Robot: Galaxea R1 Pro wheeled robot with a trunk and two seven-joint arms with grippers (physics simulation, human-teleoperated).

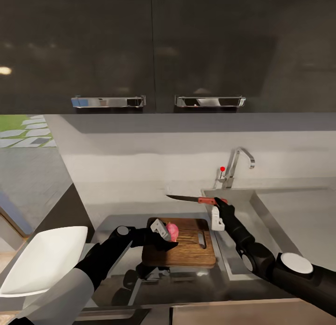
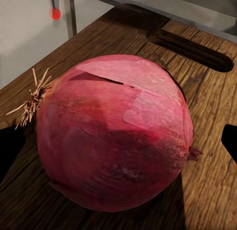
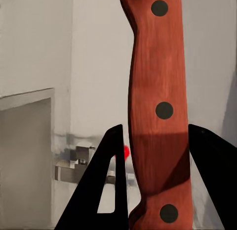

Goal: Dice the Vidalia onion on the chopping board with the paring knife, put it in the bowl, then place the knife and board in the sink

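While the right tool point(image 1: 215, 202) gripped the paring knife point(image 1: 193, 199) by its red-orange handle above the sink point(image 1: 242, 194), the knife lay level, its long axis running 3 to 9 o'clock and its tip pointing to 9. At the left tool point(image 1: 163, 234), whose grip I could not tell, the onion point(image 1: 172, 231) sat on the chopping board point(image 1: 186, 250), root tuft sideways. No writing showed anywhere.

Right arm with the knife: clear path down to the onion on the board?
Probably not yet. The left gripper straddles the onion on the chopping board, crowding the paring knife held above in the right gripper.
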